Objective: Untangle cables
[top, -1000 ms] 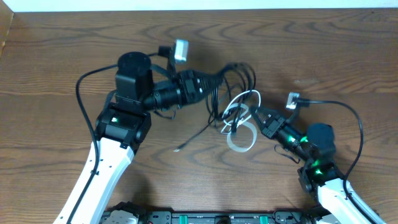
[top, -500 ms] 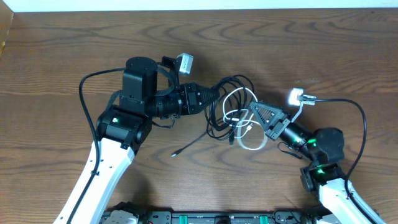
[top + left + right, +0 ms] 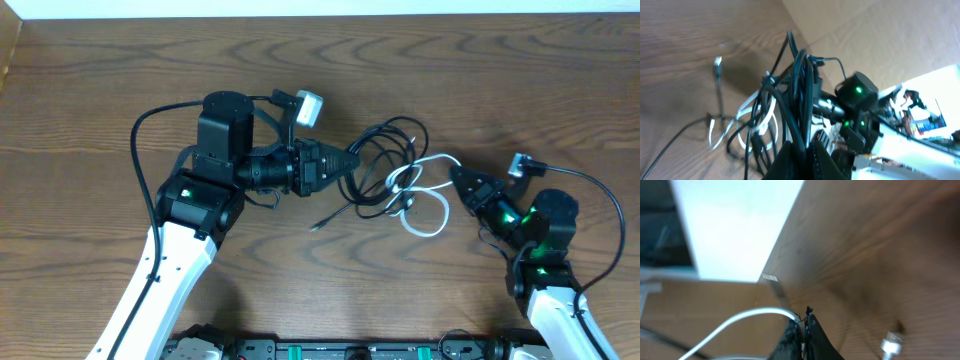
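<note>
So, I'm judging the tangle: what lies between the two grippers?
In the overhead view, the knot of black cables and the white cable running into it fill the stretch between left gripper and right gripper.

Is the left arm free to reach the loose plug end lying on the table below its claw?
Probably not yet: the left claw is shut on the black cables; the plug end itself lies uncovered.

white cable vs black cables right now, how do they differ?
Colour: white cable is a single pale cord; black cables are several dark loops.
Grip: right gripper pinches the white cable; left gripper clamps the black cables.
Shared: they overlap mid-table, not separated.
</note>
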Motion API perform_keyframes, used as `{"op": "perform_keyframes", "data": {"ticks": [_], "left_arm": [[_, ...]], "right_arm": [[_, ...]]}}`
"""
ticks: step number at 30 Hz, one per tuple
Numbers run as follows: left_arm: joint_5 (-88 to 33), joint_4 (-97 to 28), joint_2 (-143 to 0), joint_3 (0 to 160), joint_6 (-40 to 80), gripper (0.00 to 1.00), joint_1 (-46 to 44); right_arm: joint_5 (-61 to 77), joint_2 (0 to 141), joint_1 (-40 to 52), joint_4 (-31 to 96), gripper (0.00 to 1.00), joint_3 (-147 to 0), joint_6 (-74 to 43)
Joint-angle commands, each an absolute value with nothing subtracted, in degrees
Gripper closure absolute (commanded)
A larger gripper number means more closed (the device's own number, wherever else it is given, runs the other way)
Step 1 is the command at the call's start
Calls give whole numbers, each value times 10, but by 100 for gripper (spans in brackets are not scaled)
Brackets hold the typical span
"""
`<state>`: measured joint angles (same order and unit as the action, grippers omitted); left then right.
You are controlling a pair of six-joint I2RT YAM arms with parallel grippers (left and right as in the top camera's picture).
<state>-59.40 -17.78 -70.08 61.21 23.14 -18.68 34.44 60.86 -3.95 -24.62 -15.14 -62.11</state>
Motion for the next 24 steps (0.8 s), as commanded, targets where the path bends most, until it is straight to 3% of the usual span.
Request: {"op": "perform_keyframes", "data": {"ticks": [1, 6, 13, 19, 24], "left_arm": [[-636, -175, -692, 621, 176, 92, -187], [-583, -178, -693, 621, 176, 92, -187], [-562, -177, -714, 621, 176, 92, -199], [-537, -166, -764, 621, 176, 92, -255], [-569, -139, -793, 621, 176, 92, -307]], "right_arm": [[317, 608, -67, -225, 99, -153, -616], [363, 608, -73, -242, 99, -153, -616], [523, 608, -42, -446, 99, -153, -650], [523, 608, 23, -653, 99, -153, -696], [489, 608, 44, -643, 99, -153, -678]]}}
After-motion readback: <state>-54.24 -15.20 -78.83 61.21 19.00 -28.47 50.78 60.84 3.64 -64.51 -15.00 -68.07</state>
